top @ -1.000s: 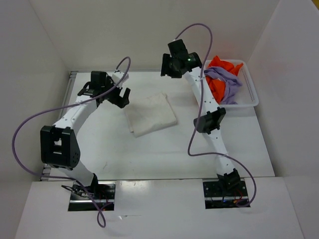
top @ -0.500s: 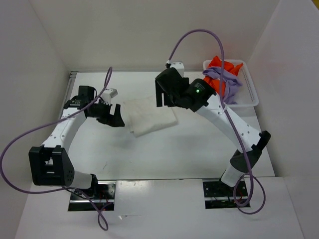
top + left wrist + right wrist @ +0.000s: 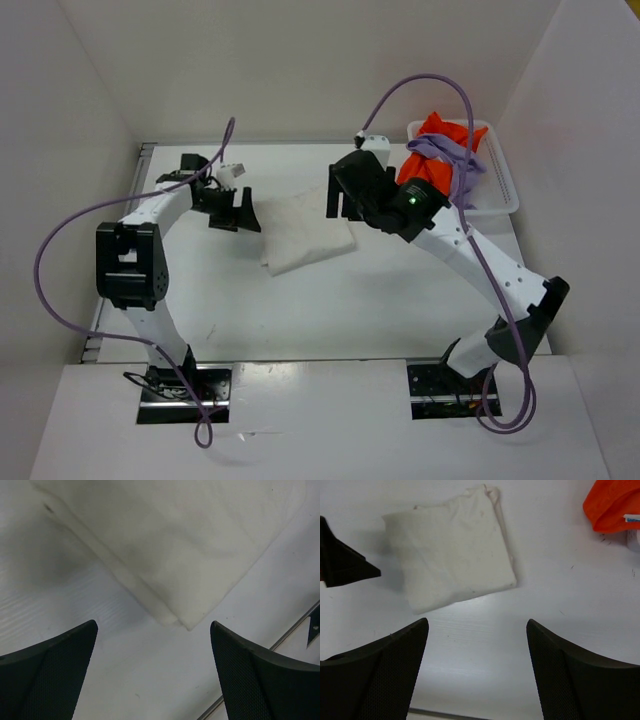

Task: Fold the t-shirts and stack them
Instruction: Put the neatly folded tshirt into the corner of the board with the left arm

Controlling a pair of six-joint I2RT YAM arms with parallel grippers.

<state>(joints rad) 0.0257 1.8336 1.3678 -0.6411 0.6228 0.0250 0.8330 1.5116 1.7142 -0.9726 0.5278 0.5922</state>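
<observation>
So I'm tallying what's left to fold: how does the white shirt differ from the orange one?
The white shirt is folded into a flat rectangle; the orange shirt is crumpled in a heap. The white shirt lies alone on the table; the orange shirt sits in the basket with a purple garment draped over it. Both are plain, single-coloured fabric.

My white left arm [image 3: 160, 206] stands at the left of the frame, its left black two-finger gripper [image 3: 236, 211] spread wide, pointing down. My white right arm [image 3: 470, 256] arcs toward centre, its right black two-finger gripper [image 3: 343, 198] likewise parted.
</observation>
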